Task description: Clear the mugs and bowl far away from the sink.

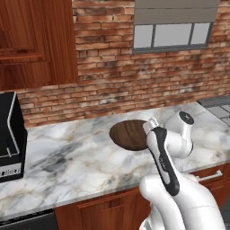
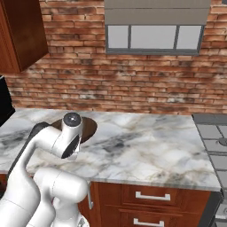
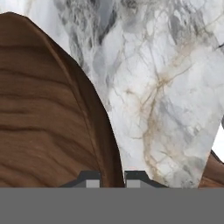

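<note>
Bowl step in hand. The gripper (image 3: pixel 112 177) is nearly shut with one finger tip either side of the rim of the bowl (image 3: pixel 48 113), so it reads as a pinch on the rim. In the left base view the bowl (image 1: pixel 128 134) sits mid-counter with the arm's wrist at its 3 o'clock edge; whether it is lifted off the counter (image 1: pixel 72 157) or resting on it, I cannot tell.

Judgement: next move calls for carrying the bowl along the marble without tipping it, a rim pinch on a wide bowl could twist or slip.

Room: open marble at 9 o'clock of the bowl toward a black appliance (image 1: pixel 10 134), and a wide bare stretch at 3 o'clock toward the stovetop (image 2: pixel 213 137). Brick wall (image 2: pixel 88 75) close at 12 o'clock, counter front edge at 6 o'clock.
</note>
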